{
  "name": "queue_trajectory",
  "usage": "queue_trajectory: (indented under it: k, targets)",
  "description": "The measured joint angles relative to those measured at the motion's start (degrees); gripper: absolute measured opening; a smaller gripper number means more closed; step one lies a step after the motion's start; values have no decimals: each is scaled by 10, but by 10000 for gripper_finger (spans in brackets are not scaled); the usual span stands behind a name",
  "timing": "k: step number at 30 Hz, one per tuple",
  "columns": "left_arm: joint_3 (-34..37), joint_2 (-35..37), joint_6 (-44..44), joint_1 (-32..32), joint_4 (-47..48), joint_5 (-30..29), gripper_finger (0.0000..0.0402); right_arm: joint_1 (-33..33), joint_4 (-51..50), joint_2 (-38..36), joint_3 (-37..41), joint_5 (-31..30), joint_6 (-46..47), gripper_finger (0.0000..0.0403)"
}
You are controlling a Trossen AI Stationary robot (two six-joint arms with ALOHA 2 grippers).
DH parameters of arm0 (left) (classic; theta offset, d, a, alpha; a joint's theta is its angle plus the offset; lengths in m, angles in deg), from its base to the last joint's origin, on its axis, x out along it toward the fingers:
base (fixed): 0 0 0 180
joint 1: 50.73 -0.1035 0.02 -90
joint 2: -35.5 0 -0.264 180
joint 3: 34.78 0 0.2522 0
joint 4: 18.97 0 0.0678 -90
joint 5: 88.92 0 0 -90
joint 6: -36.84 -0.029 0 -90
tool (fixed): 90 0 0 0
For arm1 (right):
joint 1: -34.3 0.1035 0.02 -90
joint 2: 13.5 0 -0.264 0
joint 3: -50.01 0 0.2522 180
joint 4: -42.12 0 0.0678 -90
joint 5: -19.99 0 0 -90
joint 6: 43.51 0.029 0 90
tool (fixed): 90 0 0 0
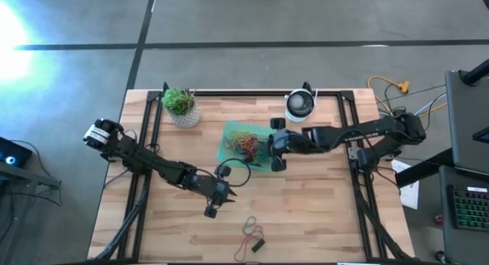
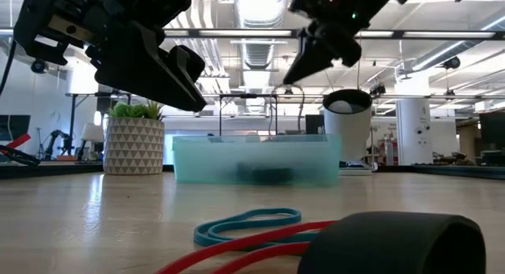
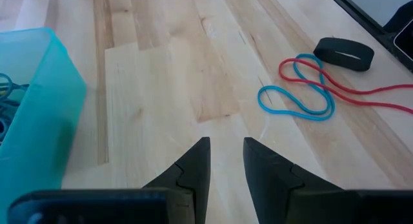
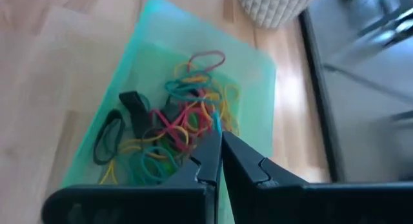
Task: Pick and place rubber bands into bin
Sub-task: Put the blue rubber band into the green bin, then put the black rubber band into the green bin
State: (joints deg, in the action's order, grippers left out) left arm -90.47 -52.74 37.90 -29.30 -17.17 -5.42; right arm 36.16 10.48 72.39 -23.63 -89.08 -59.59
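Observation:
The bin [image 1: 233, 135] is a shallow translucent green tray in the middle of the table, with a heap of coloured rubber bands [image 4: 174, 130] in it. My right gripper [image 4: 219, 139] hangs over the bin's right part [image 1: 269, 150], above the heap, shut on what looks like a thin teal band. My left gripper [image 3: 226, 150] hovers open above bare wood near the table's middle [image 1: 212, 209], empty. Ahead of it a blue band [image 3: 297, 100], a red band [image 3: 348, 88] and a wide black band [image 3: 344, 53] lie flat near the table's near edge [image 1: 252, 231]. My right gripper pinches a short teal strip [image 4: 217, 124] between its two fingertips, slanting down from the right over the bin. In the low view a thin loop [image 2: 288, 88] seems to hang below the tips toward the bin. Which part of the band is held cannot be told.
A small white pot with a green plant [image 1: 181, 106] stands at the far left. A round white and dark device [image 1: 300, 105] sits at the far edge behind the bin. Dark rails run along the table's left and right sides. Bare wood lies between the bin and the loose bands.

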Motion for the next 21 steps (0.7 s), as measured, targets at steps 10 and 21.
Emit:
queue_trajectory:
  k: [10,21]
  targets:
    - [1,0,0,0,5,0,77,-53,0,24,22,89,73,31]
    - [1,0,0,0,5,0,77,-47,1,26,23,92,83,136]
